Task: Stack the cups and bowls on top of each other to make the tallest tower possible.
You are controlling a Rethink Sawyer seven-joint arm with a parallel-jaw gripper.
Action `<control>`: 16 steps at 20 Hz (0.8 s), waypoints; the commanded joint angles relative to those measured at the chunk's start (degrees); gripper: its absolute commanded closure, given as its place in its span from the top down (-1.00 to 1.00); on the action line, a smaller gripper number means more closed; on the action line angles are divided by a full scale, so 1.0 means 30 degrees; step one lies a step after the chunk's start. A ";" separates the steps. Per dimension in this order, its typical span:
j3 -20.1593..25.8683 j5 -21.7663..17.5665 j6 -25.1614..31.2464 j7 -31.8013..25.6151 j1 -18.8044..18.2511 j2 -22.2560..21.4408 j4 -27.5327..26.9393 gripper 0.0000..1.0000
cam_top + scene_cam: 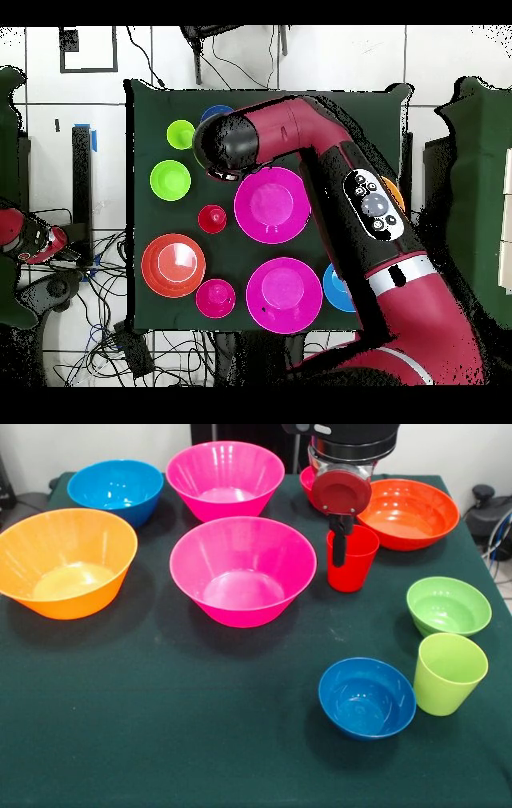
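At upper right of the front view, the tool (pixel 339 550) holds one dark finger high in front of the smooth red plastic tumbler (pixel 352 562) standing upright on the green desk (pixel 160 728), though I cannot tell its spread; light, stiff and slippery, the tumbler seems best pinched across its thin rim.

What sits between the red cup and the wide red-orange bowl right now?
Nothing visible on the cloth between them: the red cup stands just beside the red-orange bowl. The gripper hangs higher than the cup and nearer the front camera.
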 commanded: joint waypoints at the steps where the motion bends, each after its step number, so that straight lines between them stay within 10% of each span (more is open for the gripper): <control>1: -0.0015 -0.0822 -0.1106 -0.2398 0.0233 0.1022 0.1031 1.00; 16: -0.0415 -0.1247 -0.0812 -0.2433 0.0313 0.1081 0.1247 1.00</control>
